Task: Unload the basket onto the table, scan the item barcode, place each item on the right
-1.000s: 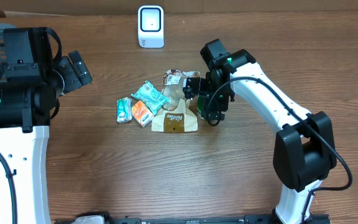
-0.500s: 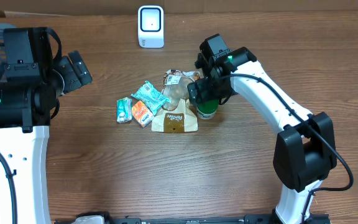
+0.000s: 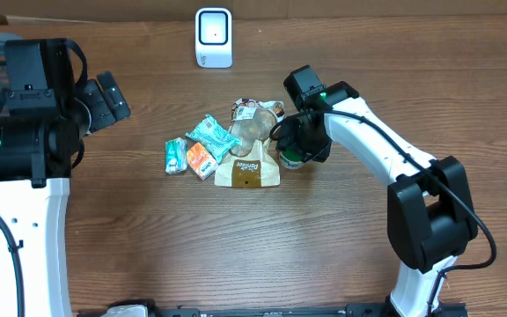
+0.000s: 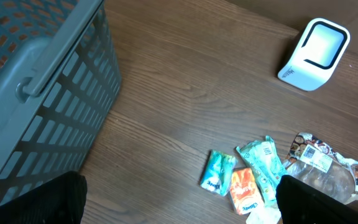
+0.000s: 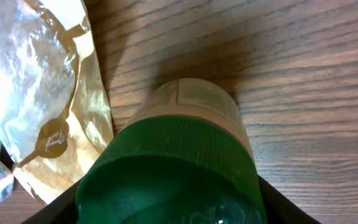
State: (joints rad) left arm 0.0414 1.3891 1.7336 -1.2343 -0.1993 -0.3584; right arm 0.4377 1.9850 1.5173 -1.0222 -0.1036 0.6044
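Green-capped bottle (image 5: 166, 165) sits between the fingers of my right hand (image 3: 296, 148); I cannot tell whether they grip it. My left hand (image 4: 179, 202) gapes wide, empty.

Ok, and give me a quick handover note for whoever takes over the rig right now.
Left gripper: open, empty, off to the side near the grey basket.
Right gripper: down over the green-lidded jar, lid between its fingers; a firm grip cannot be confirmed.
Things: the jar is on the table beside the brown paper bag. Snack packets lie left of the bag. The white scanner stands at the far side, apart from the pile.
Done: jar reached.
Left: secure the grip, lift the jar, find its barcode (not in view) and show it to the scanner.
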